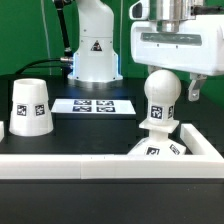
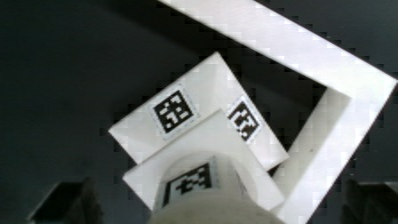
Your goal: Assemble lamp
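Standing on the base (image 2: 187, 105), the bulb (image 1: 160, 98); shade (image 1: 29, 106) exterior-only; gripper (image 1: 172, 85) jaws open.

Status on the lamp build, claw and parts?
Claw above the bulb; open. Bulb upright on the base. Shade apart, toward the exterior view's left, not fitted. Nothing in the way.

Robotics lab, green backdrop (image 1: 25, 30), marker board (image 1: 92, 105)
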Action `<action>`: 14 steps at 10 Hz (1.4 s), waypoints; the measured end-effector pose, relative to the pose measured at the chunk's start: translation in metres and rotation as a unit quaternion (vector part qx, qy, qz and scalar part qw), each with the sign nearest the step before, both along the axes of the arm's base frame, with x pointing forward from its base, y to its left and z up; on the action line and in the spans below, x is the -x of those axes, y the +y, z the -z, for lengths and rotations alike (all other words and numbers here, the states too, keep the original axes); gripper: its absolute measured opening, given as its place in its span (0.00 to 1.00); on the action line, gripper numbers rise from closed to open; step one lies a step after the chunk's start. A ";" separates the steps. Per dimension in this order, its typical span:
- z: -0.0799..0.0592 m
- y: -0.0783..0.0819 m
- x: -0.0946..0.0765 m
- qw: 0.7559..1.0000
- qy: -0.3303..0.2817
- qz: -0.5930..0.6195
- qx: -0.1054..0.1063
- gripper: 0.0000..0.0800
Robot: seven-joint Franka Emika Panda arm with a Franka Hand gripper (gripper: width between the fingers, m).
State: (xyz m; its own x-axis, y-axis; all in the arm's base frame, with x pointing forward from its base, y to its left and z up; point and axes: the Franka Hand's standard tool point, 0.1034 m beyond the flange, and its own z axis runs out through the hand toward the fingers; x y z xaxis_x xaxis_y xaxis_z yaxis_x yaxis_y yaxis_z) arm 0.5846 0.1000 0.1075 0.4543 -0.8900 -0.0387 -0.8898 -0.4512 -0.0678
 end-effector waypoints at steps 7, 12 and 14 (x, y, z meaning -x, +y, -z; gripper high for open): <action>0.014 0.013 0.057 0.990 -0.043 -0.131 0.031 0.87; 0.012 0.008 0.061 0.952 -0.050 -0.296 0.055 0.87; 0.010 -0.019 0.068 0.923 -0.055 -0.374 0.068 0.87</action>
